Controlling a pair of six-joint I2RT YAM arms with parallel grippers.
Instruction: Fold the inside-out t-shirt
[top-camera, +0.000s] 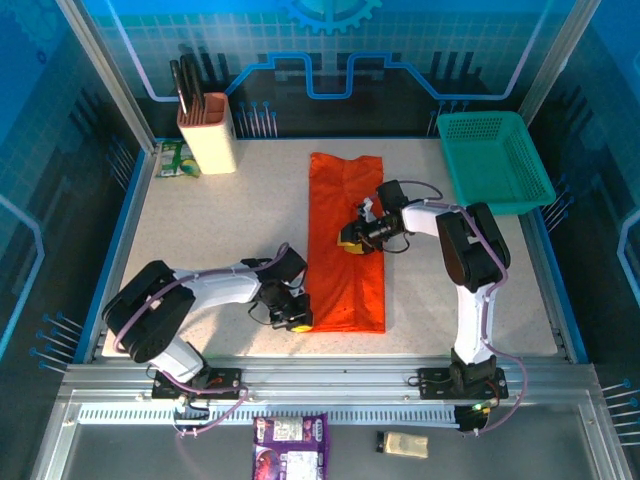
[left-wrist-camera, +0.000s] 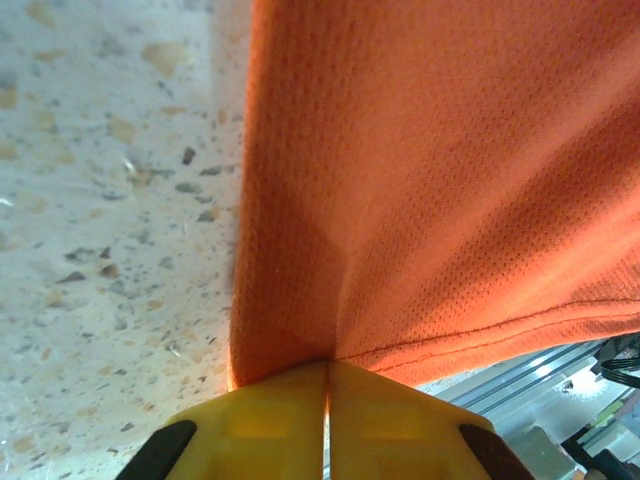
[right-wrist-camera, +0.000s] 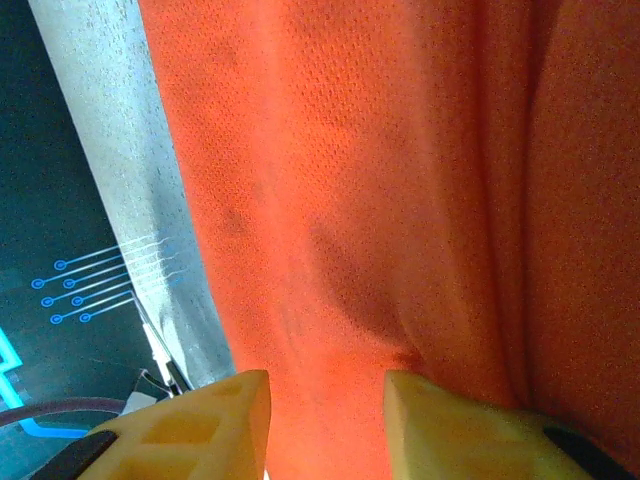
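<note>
Grip check, near end: the left gripper (left-wrist-camera: 328, 365) has its yellow fingers pressed together on the near left corner of the inside-out t-shirt (top-camera: 345, 190), close to the hem. The shirt lies on the table (top-camera: 220, 230) as a long narrow strip running near to far, so the step in hand is judged to be the crosswise fold.

Carry the pinched corner up and away in a low arc. A steep pull would likely drag the whole strip, and the unheld near right corner may lag.

Mid-strip, the right gripper (top-camera: 352, 238) sits over the cloth with fingers apart and nothing clamped. Contact with the cloth cannot be confirmed. Use it as the crease line.

Land the hem square on the far edge, clear of the teal basket (top-camera: 495, 160).
</note>
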